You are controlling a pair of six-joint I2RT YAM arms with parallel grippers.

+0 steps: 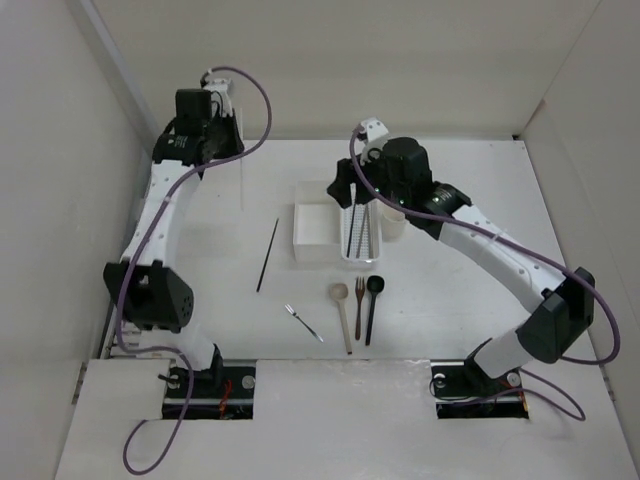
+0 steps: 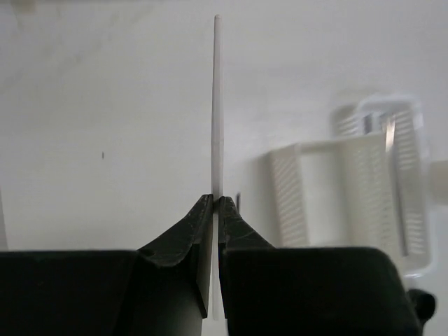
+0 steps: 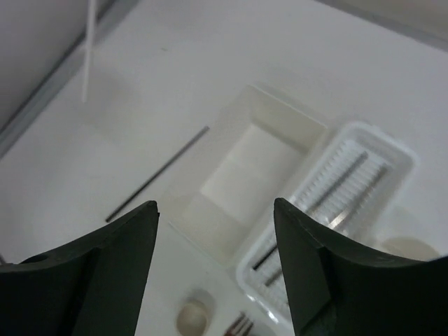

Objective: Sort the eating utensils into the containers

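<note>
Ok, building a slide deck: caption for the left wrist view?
Left fingers pinch a pale chopstick, with the perforated tray and white box blurred beyond.

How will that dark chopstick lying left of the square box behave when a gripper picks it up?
The dark chopstick looks straight and very thin, so it is probably stiff and light. Lying flat on the table, it may roll or skid when grasped. Held near one end, it could pivot.
</note>
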